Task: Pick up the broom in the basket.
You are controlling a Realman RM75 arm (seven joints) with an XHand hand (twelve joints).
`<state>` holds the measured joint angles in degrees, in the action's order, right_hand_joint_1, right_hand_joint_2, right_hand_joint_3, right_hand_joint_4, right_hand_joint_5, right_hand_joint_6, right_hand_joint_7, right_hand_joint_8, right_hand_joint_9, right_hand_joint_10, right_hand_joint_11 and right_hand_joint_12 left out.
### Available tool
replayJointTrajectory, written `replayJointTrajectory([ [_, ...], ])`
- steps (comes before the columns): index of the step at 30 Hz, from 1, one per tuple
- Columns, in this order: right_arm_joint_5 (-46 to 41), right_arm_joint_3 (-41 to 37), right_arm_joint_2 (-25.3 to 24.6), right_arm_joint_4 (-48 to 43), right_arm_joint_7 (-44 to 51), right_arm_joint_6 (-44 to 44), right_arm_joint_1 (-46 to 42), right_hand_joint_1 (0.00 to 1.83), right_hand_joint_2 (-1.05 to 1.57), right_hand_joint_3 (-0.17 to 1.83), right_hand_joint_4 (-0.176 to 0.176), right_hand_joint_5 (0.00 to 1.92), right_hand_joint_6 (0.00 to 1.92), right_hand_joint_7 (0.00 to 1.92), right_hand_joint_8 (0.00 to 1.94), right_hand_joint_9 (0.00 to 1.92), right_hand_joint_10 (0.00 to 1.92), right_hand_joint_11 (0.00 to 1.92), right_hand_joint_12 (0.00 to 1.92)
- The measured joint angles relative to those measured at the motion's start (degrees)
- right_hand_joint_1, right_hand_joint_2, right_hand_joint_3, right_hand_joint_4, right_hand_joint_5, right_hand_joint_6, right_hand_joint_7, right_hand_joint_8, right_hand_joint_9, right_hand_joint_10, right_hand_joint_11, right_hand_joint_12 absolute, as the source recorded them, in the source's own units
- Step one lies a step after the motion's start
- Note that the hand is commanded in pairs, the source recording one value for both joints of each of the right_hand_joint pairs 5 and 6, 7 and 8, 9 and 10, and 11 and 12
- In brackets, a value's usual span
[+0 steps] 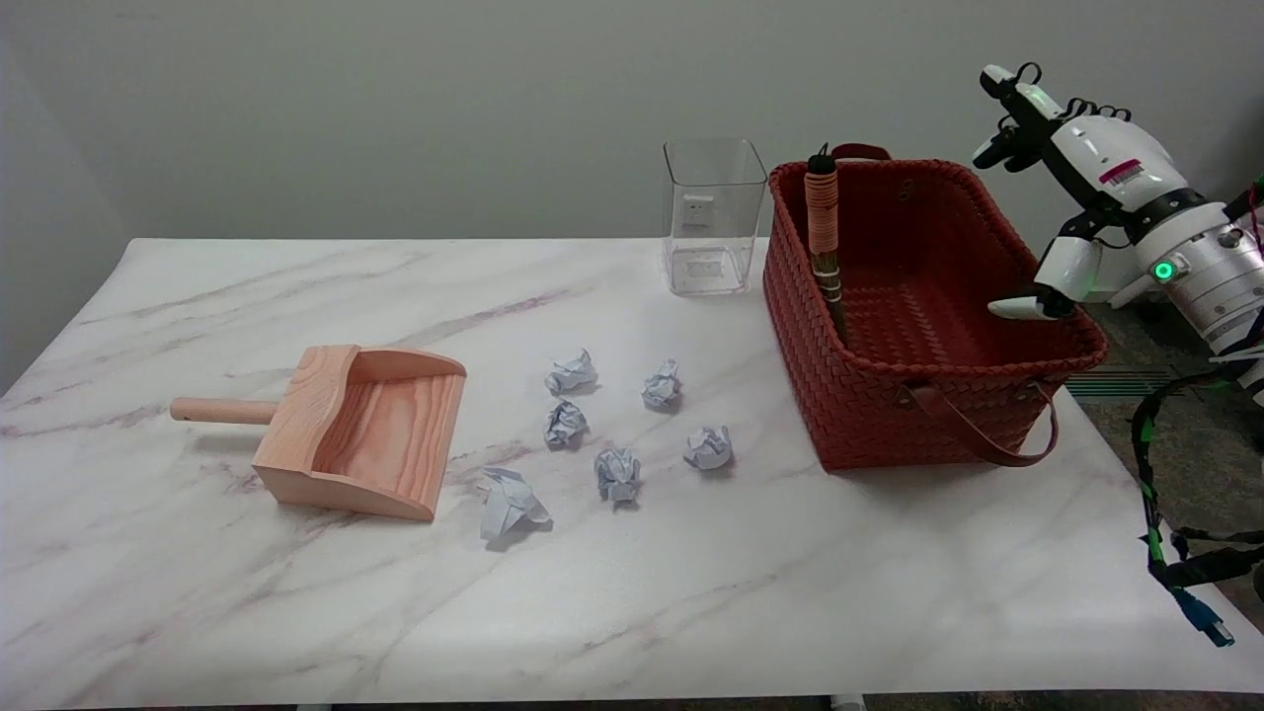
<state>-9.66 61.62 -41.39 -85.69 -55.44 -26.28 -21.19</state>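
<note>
A red woven basket (869, 415) stands at the table's right side. The broom (824, 232) leans upright in its left inner corner, with an orange-wrapped handle and a black tip rising above the rim; its bristles go down inside. My right hand (1071, 188) hovers above and just outside the basket's right rim, well to the right of the broom. Its fingers are spread apart, one thumb-like finger (1022, 307) pointing in over the rim, and it holds nothing.
A clear square container (713, 215) stands just left of the basket. Several crumpled paper balls (617, 472) lie mid-table. A wooden dustpan (360, 430) sits to the left. Loose cables (1175, 553) hang off the table's right edge.
</note>
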Motion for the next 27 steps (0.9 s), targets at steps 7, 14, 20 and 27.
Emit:
replayJointTrajectory([
  [7,-1.6,0.6,-0.1,-2.0,-0.5,2.6,0.5,1.22,-0.50,1.16,0.000,0.05,0.05,0.64,0.64,0.48,0.48,0.55,0.55],
  [14,-7.3,2.7,-1.4,-4.5,-1.0,4.5,1.7,1.20,-0.45,1.16,0.000,0.05,0.05,0.63,0.63,0.50,0.50,0.57,0.57],
  [20,-12.2,4.9,-2.7,-6.3,-1.4,5.2,2.9,1.18,-0.41,1.17,0.000,0.08,0.08,0.62,0.62,0.53,0.53,0.56,0.56],
  [27,-19.2,8.1,-3.7,-8.0,-2.0,5.4,3.8,1.16,-0.31,1.14,0.000,0.13,0.13,0.57,0.57,0.54,0.54,0.53,0.53],
])
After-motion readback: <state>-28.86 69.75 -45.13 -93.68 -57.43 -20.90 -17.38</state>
